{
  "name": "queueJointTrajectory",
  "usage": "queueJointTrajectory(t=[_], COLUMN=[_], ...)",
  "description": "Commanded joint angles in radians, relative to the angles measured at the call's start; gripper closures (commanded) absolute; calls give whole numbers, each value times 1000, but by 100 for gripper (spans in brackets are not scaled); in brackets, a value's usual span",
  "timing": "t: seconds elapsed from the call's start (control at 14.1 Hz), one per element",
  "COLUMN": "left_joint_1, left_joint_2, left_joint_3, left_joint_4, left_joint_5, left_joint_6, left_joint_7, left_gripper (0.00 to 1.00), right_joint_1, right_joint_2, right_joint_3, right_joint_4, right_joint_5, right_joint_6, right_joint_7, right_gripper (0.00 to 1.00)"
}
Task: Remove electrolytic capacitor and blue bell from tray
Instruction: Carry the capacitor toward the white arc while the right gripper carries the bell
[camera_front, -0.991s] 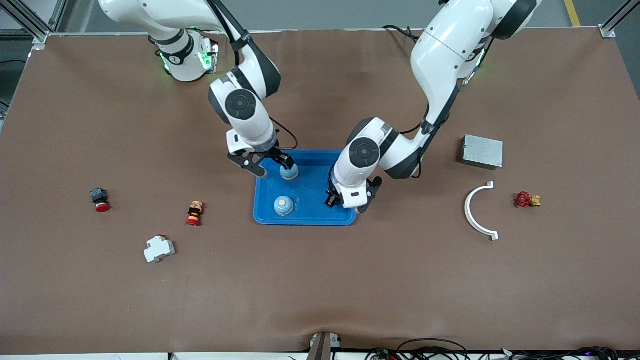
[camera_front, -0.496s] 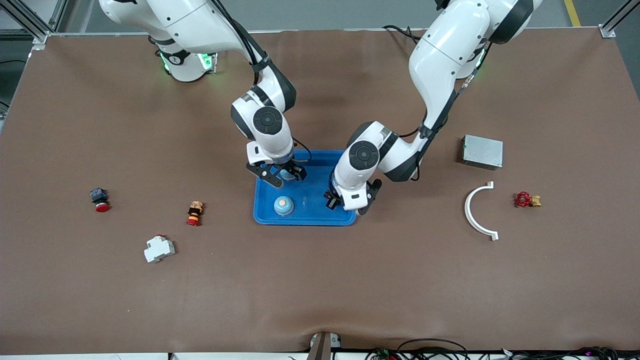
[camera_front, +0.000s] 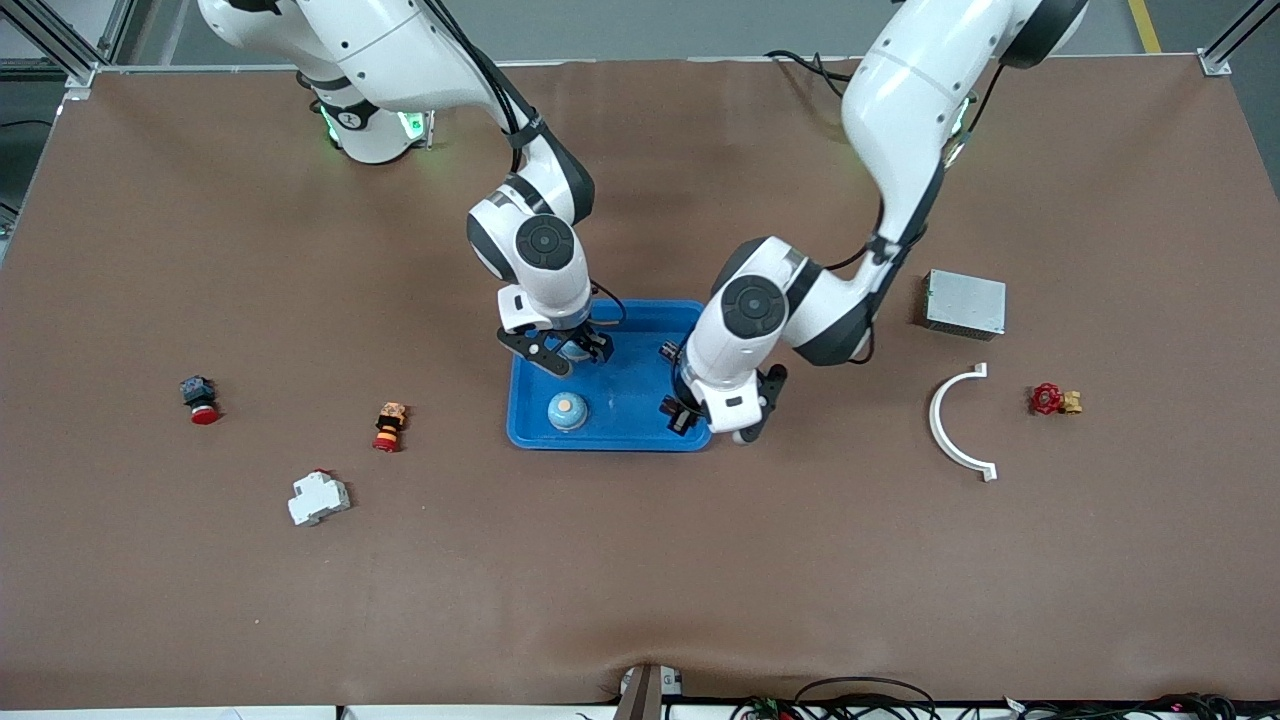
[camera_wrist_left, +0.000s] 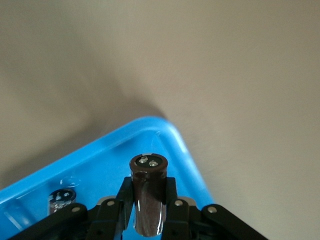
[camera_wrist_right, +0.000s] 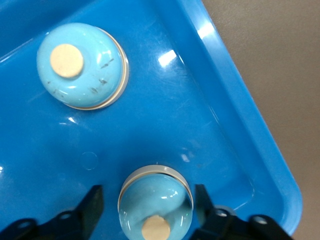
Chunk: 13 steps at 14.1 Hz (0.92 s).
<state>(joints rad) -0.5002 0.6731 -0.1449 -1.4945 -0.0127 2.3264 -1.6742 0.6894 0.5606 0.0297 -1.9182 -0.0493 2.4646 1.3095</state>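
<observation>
My left gripper (camera_wrist_left: 148, 212) clamped the dark cylindrical electrolytic capacitor (camera_wrist_left: 148, 200) above the shallow bright-blue plastic tray (camera_wrist_left: 185, 150) corner. My right gripper (camera_wrist_right: 145, 210) straddled one glossy blue bell (camera_wrist_right: 156, 212), not yet gripped. Nothing had left the tray yet.

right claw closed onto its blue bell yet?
No. In the right wrist view the right claw straddles a glossy light-blue dome bell with gaps showing between it and both fingers.

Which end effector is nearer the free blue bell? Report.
Right: right end effector straddles the neighbouring bell beside the free bell; left end effector holds a capacitor over the tray rim, farther off.
</observation>
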Motion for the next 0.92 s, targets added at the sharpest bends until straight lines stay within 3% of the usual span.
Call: queueJointTrajectory(t=[0.0, 0.07, 0.28, 0.5, 0.71, 0.85], left_joint_1=[63, 96, 213, 346, 463, 501], left_joint_2=[-122, -142, -196, -239, -241, -236], left_joint_3=[1, -1, -2, 1, 1, 1], left_joint_4=[-41, -41, -90, -202, -256, -280], left_joint_5=[20, 20, 20, 22, 65, 121], left_joint_6=[-123, -175, -263, -268, -266, -254], left_joint_7=[43, 74, 213, 437, 614, 648], left_gripper=[100, 100, 100, 100, 100, 100], right_joint_1=[27, 32, 33, 15, -34, -100], right_joint_2=[12, 12, 10, -4, -63, -164], right_joint_3=[-13, -14, -13, -13, -11, -13], right_joint_4=[19, 19, 19, 44, 117, 116], right_joint_5=[-24, -26, -24, -21, -17, -14], right_joint_6=[-4, -4, -7, -45, -258, -379], right_joint_7=[60, 68, 74, 57, -46, -193], right_gripper=[91, 100, 100, 100, 100, 100])
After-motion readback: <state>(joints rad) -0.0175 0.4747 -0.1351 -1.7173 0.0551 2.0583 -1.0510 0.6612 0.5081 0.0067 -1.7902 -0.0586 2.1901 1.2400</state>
